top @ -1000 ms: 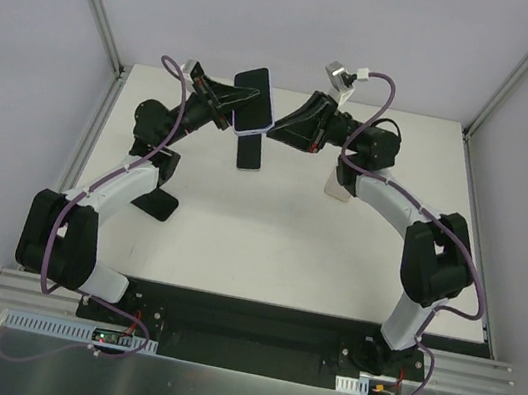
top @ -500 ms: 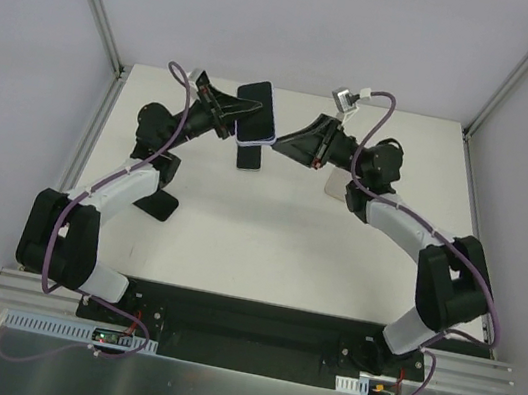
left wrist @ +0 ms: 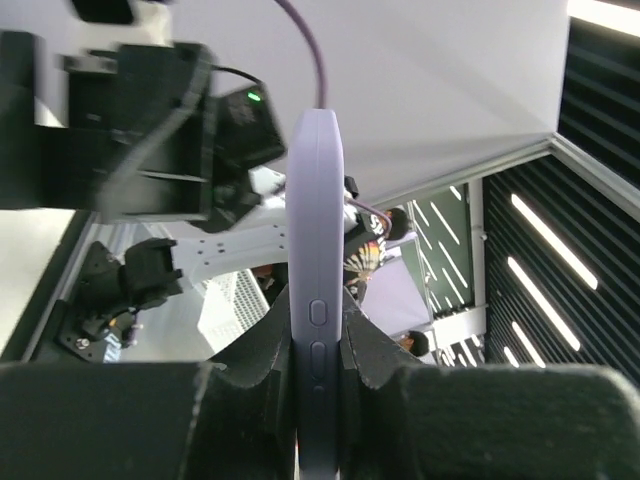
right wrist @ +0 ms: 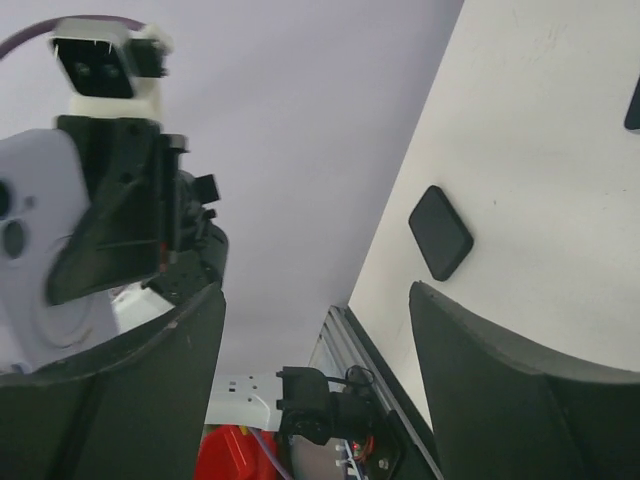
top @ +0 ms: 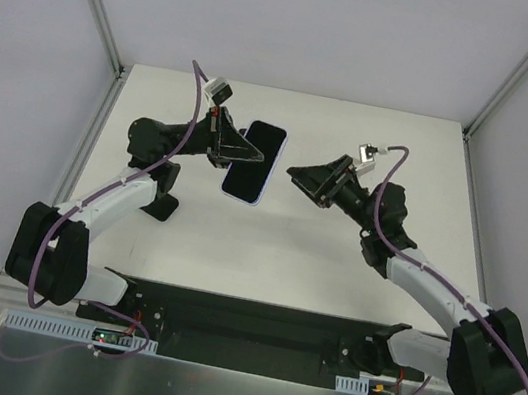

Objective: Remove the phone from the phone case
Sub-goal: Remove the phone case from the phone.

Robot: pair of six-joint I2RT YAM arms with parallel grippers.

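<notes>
Phone (top: 253, 162), seated in its lilac phone case (left wrist: 318, 260), was held up off the table (top: 275, 250), one edge pinched tight by the left gripper (top: 235, 147). The right gripper (top: 300, 175) was seen spread wide w/ nothing in it, near the phone but apart. Risk as judged: w/ only an edge clamped, a hard push from the right could twist the lot loose & it'd be dropped. Whether any corner was already freed couldn't be told, and the case back was mostly cut off in the right wrist view.

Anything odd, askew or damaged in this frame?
Nothing stands out. The phone sits in its lilac case, clamped by one edge between the left fingers above the table; the right fingers are open, apart from it.
</notes>
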